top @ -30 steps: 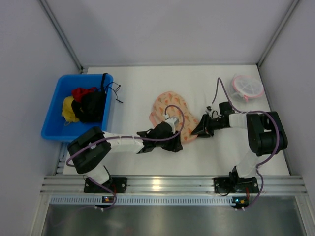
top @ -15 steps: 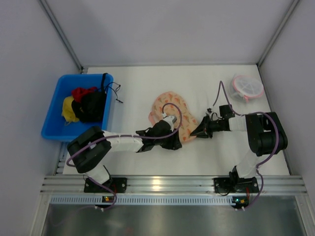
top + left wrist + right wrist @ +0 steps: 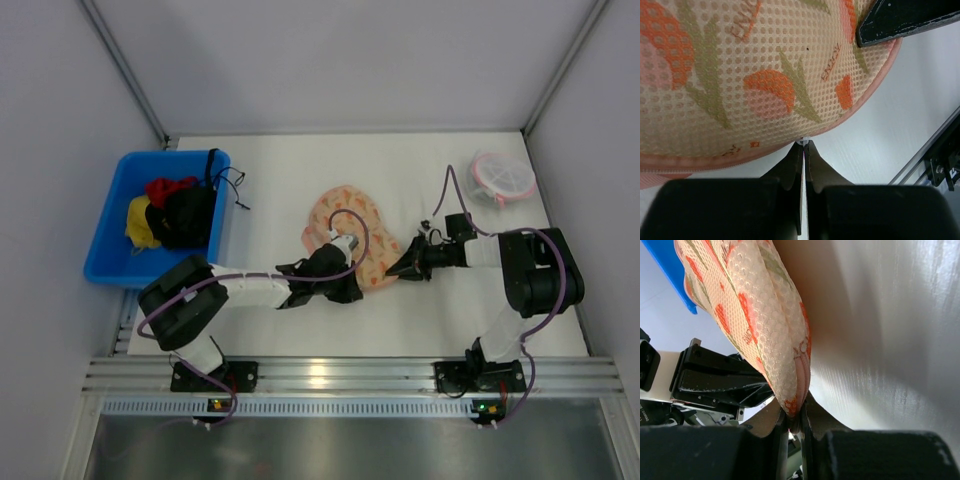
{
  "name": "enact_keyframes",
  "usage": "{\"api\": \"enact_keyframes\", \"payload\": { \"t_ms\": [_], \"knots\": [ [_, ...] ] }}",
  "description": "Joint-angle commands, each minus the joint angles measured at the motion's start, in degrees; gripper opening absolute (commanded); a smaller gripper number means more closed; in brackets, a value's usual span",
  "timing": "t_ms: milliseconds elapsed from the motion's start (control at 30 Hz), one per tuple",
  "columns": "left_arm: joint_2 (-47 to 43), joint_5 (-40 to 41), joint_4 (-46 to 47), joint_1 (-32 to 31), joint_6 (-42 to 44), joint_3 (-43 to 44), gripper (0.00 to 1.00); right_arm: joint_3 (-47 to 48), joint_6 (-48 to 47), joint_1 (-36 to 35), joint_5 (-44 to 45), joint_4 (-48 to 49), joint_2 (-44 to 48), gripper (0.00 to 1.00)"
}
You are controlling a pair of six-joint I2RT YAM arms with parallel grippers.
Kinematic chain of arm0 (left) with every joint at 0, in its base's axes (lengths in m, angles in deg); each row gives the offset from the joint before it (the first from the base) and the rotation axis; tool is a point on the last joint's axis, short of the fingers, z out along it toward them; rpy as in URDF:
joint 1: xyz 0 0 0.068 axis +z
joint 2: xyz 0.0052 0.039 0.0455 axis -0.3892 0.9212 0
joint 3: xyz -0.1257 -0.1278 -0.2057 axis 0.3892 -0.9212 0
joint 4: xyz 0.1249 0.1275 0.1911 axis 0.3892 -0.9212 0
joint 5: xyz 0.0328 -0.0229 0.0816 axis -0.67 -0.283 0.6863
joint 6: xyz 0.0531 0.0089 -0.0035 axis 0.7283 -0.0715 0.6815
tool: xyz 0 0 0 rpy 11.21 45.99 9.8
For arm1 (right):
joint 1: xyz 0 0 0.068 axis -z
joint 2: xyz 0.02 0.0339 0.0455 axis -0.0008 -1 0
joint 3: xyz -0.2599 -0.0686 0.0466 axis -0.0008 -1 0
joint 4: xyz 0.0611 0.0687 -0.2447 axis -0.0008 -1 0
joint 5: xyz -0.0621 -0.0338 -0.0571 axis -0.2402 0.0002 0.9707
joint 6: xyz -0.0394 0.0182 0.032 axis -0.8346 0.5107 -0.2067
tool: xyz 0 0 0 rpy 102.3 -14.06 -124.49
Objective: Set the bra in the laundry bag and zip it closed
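Note:
The laundry bag (image 3: 349, 222), cream-peach mesh with orange prints and a pink edge, lies flat at the table's middle. My left gripper (image 3: 358, 288) sits at its near edge. In the left wrist view the bag (image 3: 765, 75) fills the top, and my left gripper (image 3: 804, 143) is shut on a small white zipper pull at the pink rim. My right gripper (image 3: 395, 271) pinches the bag's right edge. In the right wrist view that gripper (image 3: 795, 421) is shut on the pink zipper seam of the bag (image 3: 760, 315), lifting it slightly. The bra is hidden.
A blue bin (image 3: 108, 245) with red, yellow and black clothes stands at the left. A round pink-rimmed white mesh item (image 3: 502, 178) lies at the back right. A metal rail (image 3: 340, 375) runs along the near edge, and grey walls close in the sides and back.
My left gripper has stayed at the bag's near edge and shut on the zipper pull. My right gripper has closed on the bag's right edge and shifted slightly left.

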Motion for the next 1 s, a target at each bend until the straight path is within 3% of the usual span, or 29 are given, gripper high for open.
{"api": "enact_keyframes", "payload": {
  "t_ms": [0, 400, 700, 800, 867, 900, 967],
  "knots": [
    [-3.12, -0.15, -0.19, 1.04, 0.54, -0.74, 0.00, 1.28, -1.40, -0.27, -1.37, 0.58, 0.70, 0.00],
    [-9.36, 0.90, -13.53, 6.93, 9.14, -2.41, 0.00, 4.96, -9.39, 2.28, 0.82, -9.17, 0.35, 0.00],
    [-5.50, 1.96, -18.56, 11.06, 24.34, -0.21, 0.00, 16.47, -26.69, 2.28, 6.97, -27.62, -4.30, 0.00],
    [-4.61, -2.59, -17.77, 11.32, 29.54, 1.28, 0.00, 20.08, -28.12, 2.37, 9.00, -29.65, -5.54, 0.00],
    [-4.88, -8.02, -16.81, 11.32, 29.38, 2.51, 0.00, 22.53, -27.51, 2.37, 8.83, -29.66, -6.15, 0.14],
    [-5.05, -9.63, -15.24, 11.32, 27.63, 3.73, 0.00, 23.33, -26.46, 2.37, 8.65, -29.57, -6.24, 0.33],
    [-4.62, -10.61, -14.08, 10.98, 24.64, 6.02, 0.00, 25.61, -25.58, 2.54, 8.56, -29.74, -5.37, 0.49]
  ]
}}
